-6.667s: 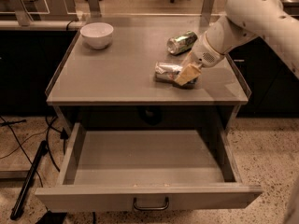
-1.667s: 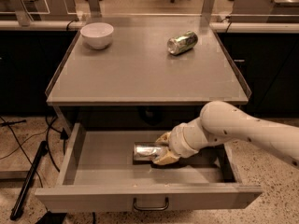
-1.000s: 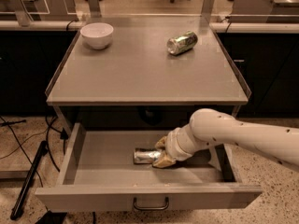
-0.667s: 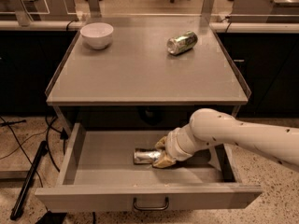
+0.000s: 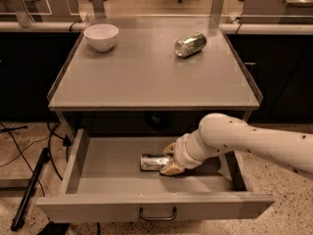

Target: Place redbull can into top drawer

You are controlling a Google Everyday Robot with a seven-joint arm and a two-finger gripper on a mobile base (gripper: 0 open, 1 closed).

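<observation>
Grey tabletop (image 5: 146, 77) above — tool (image 5: 169, 159) at redbull can (image 5: 151, 161) in top drawer (image 5: 98, 210).

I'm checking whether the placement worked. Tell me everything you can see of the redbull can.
The redbull can is slim, silvery metal, lying on its side on the floor of the open top drawer, near the middle, pointing left-right. Its left end shows; the gripper, inside the drawer, covers its right end. It touches no drawer wall.

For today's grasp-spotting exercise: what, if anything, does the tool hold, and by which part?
The tool, down inside the top drawer, is letting go of the redbull can at the end toward the arm.
</observation>
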